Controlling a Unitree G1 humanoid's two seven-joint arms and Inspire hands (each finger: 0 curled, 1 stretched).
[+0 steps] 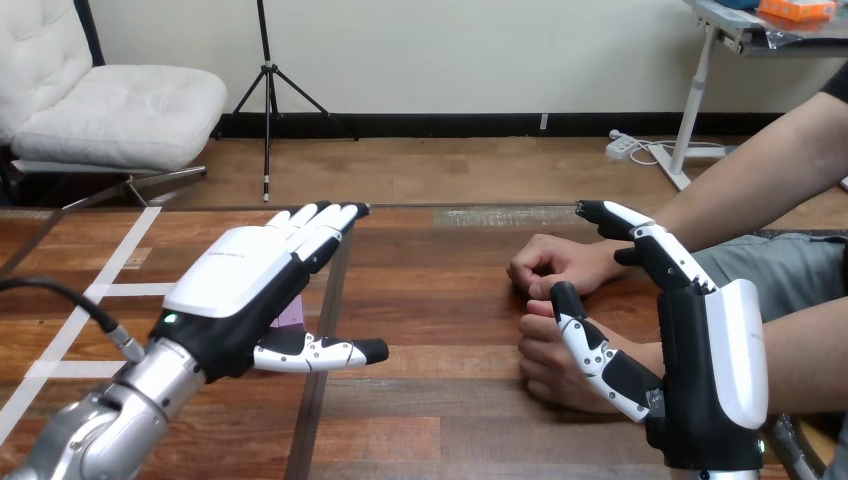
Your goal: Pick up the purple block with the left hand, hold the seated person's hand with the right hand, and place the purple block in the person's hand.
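Note:
My left hand [245,290] hovers over the left half of the table with straight fingers pointing away and the thumb stretched to the right. A small sliver of the purple block [291,314] peeks out from under its palm; the rest is hidden. My right hand [700,350] stands upright at the right with straight fingers and thumb spread, holding nothing. The person's hands rest on the table just left of it: the far hand [550,265] is loosely closed, and the near hand [545,355] lies right beside my thumb, which does not curl round it.
The wooden table [430,340] has white tape lines [110,290] on its left part. The person's forearms [760,190] come in from the right edge.

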